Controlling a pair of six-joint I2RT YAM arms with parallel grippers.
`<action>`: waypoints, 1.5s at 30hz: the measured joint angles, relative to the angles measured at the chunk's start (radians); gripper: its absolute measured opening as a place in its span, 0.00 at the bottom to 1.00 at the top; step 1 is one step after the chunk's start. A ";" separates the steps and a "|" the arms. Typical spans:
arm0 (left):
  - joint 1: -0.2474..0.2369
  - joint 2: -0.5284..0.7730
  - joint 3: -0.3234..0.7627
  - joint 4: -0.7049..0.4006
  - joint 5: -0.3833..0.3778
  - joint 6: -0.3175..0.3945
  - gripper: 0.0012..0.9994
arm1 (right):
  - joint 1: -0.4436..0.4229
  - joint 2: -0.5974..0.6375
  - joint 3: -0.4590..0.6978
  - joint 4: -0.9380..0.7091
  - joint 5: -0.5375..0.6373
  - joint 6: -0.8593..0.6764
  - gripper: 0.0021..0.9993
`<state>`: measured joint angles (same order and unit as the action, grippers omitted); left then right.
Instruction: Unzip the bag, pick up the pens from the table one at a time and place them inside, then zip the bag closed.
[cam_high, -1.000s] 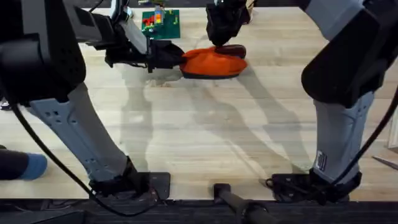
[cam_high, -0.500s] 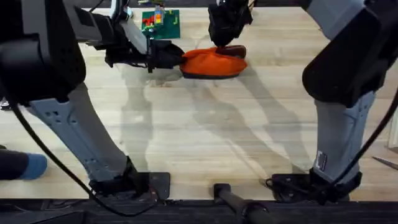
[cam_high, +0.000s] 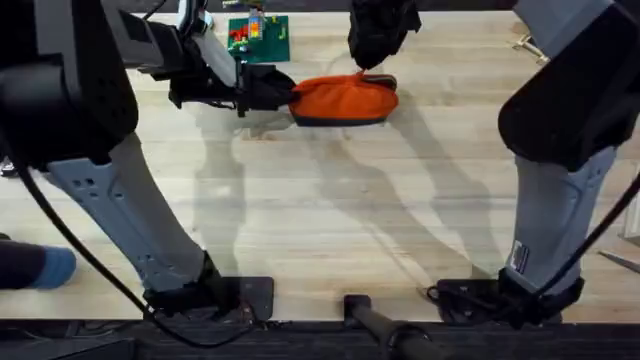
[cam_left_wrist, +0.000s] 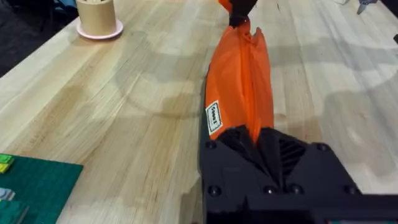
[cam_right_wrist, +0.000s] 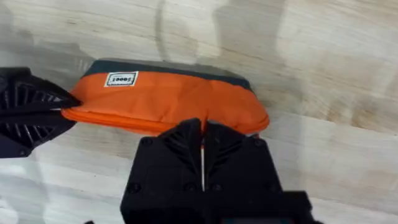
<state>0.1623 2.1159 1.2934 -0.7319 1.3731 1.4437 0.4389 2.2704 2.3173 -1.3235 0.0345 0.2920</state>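
Orange bag (cam_high: 343, 99) lying on the far part of the light-wood table (cam_high: 330, 220), dark bottom edge toward the camera. Left gripper (cam_high: 282, 92) clenched on the bag's left end, fingers pinching the fabric beside the small white label (cam_left_wrist: 214, 117). Right gripper (cam_high: 371, 68) pressed closed at the bag's top right end, by the zipper. Green board (cam_high: 258, 38) beyond, near the far edge.
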 joint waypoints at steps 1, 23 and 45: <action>0.000 0.000 0.000 0.000 0.000 0.000 0.04 | -0.001 0.000 0.000 -0.001 0.000 0.000 0.03; 0.001 0.000 0.000 0.000 0.000 0.000 0.04 | -0.018 0.000 -0.033 0.008 0.003 0.019 0.03; 0.000 0.000 0.000 -0.001 0.000 0.000 0.04 | -0.068 -0.082 -0.198 0.065 -0.025 0.020 0.03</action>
<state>0.1627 2.1159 1.2934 -0.7330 1.3727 1.4437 0.3708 2.1881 2.1195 -1.2586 0.0099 0.3118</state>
